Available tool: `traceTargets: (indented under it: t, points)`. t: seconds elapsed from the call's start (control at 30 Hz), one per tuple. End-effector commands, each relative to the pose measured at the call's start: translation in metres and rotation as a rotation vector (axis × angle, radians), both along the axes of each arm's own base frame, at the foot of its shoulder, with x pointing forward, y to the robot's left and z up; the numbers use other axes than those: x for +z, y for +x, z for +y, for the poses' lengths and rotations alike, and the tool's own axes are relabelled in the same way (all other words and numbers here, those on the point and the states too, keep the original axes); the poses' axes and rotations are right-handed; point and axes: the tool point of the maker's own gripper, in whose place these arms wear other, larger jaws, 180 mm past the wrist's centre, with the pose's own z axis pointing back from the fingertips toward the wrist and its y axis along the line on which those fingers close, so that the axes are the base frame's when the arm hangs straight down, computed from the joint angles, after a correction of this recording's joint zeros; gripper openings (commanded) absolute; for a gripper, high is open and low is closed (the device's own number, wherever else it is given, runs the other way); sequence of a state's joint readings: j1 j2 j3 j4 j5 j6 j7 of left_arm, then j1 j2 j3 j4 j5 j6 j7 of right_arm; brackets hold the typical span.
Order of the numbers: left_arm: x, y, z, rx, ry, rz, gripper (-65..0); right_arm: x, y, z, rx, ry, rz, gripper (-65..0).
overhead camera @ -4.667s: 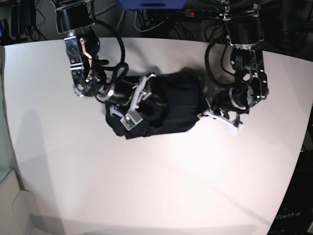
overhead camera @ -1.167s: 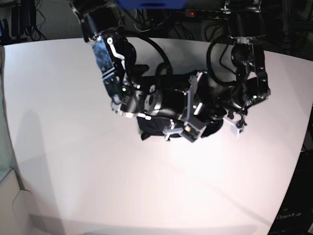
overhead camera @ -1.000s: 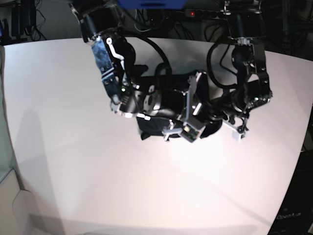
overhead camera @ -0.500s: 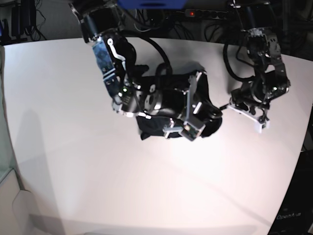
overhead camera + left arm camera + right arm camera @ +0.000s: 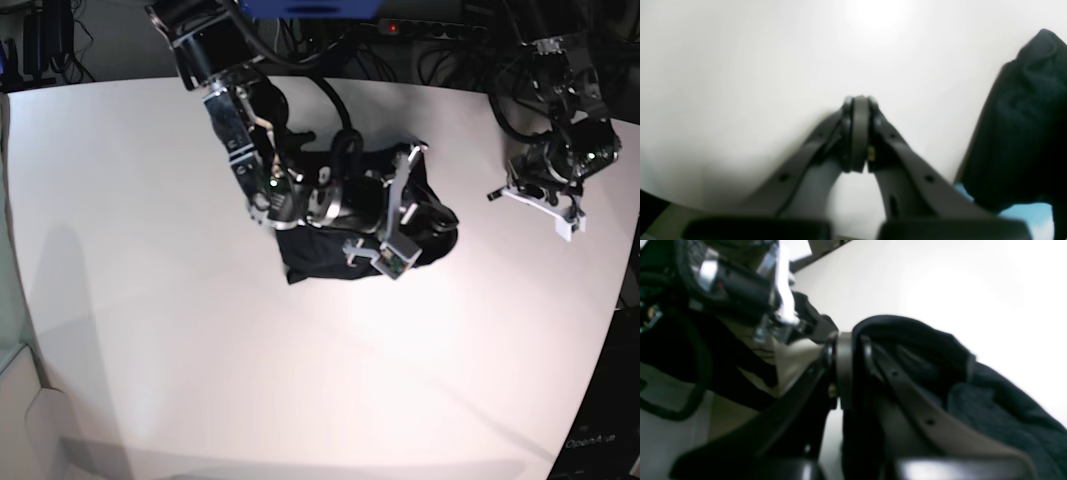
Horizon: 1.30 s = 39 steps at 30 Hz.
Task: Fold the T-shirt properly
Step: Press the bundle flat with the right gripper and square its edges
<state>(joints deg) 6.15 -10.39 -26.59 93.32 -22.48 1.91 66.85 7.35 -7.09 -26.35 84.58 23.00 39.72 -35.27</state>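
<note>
The black T-shirt lies bunched in a compact heap at the middle of the white table. My right gripper lies across the heap, and in the right wrist view its jaws are shut with a fold of the shirt pinched at the tips and draped over one finger. My left gripper is off to the right of the heap, clear of it. In the left wrist view it is shut and empty above bare table, with the shirt at the frame's right edge.
The table's curved right edge runs close to the left arm. Cables and a power strip lie behind the table's far edge. The right arm's cables loop above the shirt.
The left gripper has left the shirt's right edge and swung away to the right and back. The right gripper has shifted right over the heap and closed on fabric.
</note>
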Motion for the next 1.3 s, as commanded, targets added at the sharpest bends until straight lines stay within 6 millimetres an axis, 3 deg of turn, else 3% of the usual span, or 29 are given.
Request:
traceTargets:
  t: [0.0, 0.27, 0.47, 0.83, 1.13, 1.27]
  points:
    - [0.01, 0.008, 0.004, -0.001, 0.014, -0.039, -65.0, 0.019, 0.005, 0.008, 0.0, 0.068, -0.025, -64.6]
    - [0.007, 0.004, 0.001, -0.005, 0.009, -0.028, -65.0, -0.003, -0.001, 0.022, 0.006, 0.104, 0.054, -64.6]
    - [0.002, -0.003, 0.0, -0.007, 0.009, -0.01, -65.0, -0.038, 0.01, 0.022, -0.012, 0.078, 0.138, -64.6]
    - [-0.001, -0.007, 0.0, -0.008, 0.009, 0.0, -65.0, -0.053, 0.016, 0.021, -0.022, 0.069, 0.175, -63.8]
    - [0.0, -0.006, 0.0, -0.008, 0.009, -0.003, -65.0, -0.057, -0.008, 0.038, 0.056, 0.048, 0.172, -40.1]
    - [-0.001, -0.008, 0.0, -0.008, 0.009, 0.001, -65.0, -0.048, -0.018, 0.049, 0.108, 0.044, 0.138, -33.9]
